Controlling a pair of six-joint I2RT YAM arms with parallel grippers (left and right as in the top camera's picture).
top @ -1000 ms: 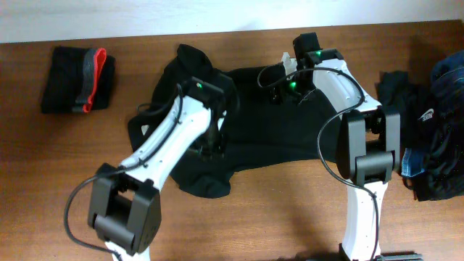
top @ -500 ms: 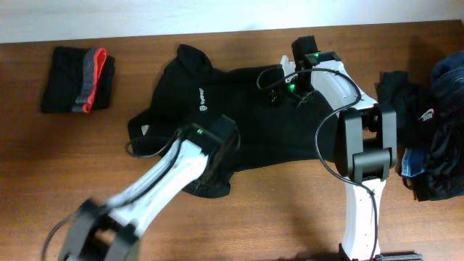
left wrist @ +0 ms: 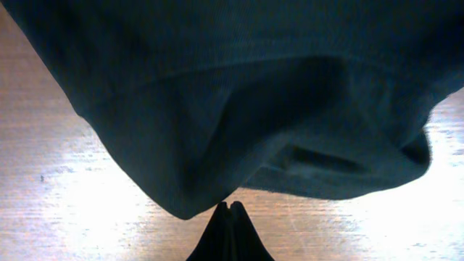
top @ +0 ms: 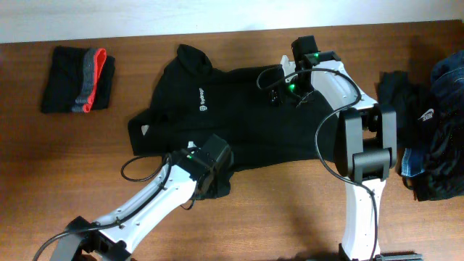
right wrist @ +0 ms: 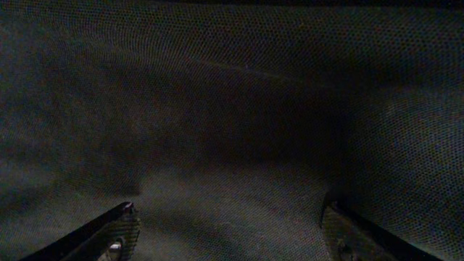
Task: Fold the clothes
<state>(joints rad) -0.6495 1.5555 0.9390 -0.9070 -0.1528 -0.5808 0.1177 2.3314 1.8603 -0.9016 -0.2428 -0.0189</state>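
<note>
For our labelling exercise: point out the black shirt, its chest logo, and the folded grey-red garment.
black shirt (top: pixel 246 123), overhead view, torso.
chest logo (top: pixel 202 101), overhead view, centre.
folded grey-red garment (top: pixel 88 72), overhead view, grey band.

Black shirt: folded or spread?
Spread: in the overhead view the shirt lies flat, chest logo facing up, no fold made yet.

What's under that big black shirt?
Wooden table shows around the shirt. Beneath the cloth nothing can be seen. The left hand is at its lower hem, the right hand over its top edge.
</note>
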